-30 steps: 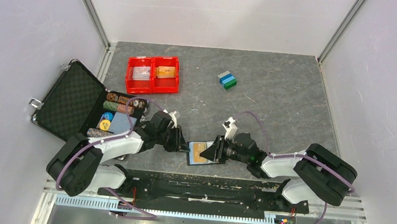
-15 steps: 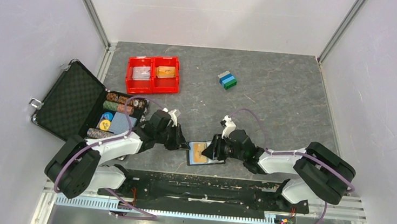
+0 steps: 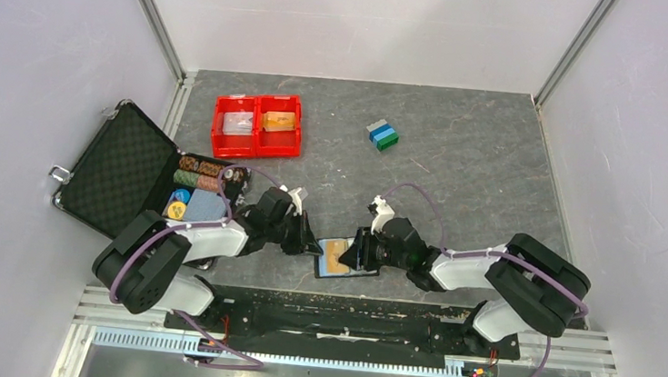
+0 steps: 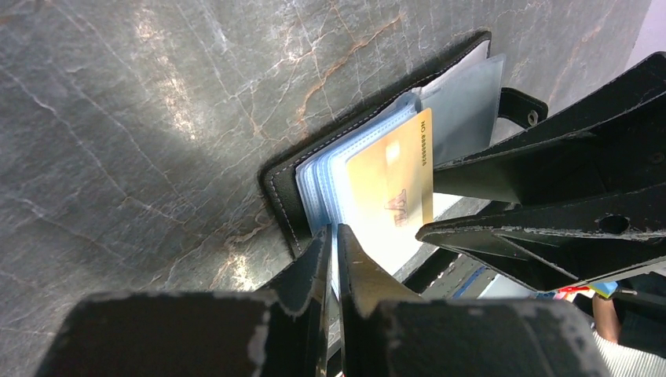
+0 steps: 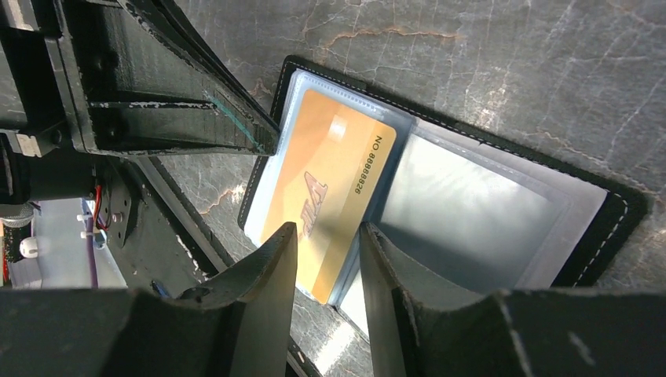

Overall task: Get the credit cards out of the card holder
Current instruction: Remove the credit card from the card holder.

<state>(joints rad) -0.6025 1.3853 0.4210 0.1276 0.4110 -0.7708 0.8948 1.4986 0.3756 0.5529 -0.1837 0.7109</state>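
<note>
The card holder (image 3: 342, 273) lies open on the table between both grippers, black-edged with clear blue-grey sleeves (image 5: 471, 212). An orange credit card (image 3: 337, 257) sits in its left sleeve, printed face up (image 5: 330, 188). My left gripper (image 3: 311, 247) is shut on the holder's left edge, with the thin sleeve stack pinched between its jaws (image 4: 333, 236). Low over the holder from the right, my right gripper (image 3: 356, 254) is open. Its fingertips (image 5: 328, 232) straddle the near corner of the orange card without closing on it.
A red two-compartment tray (image 3: 256, 129) at the back left holds a whitish and an orange item. An open black case (image 3: 122, 170) with poker chips (image 3: 199, 177) lies at the left. Stacked grey, blue and green blocks (image 3: 382, 135) stand at the back. The table's near edge is just in front of the holder.
My left gripper has closed onto the holder's left edge. My right gripper has slid left over the holder and opened a little wider.
</note>
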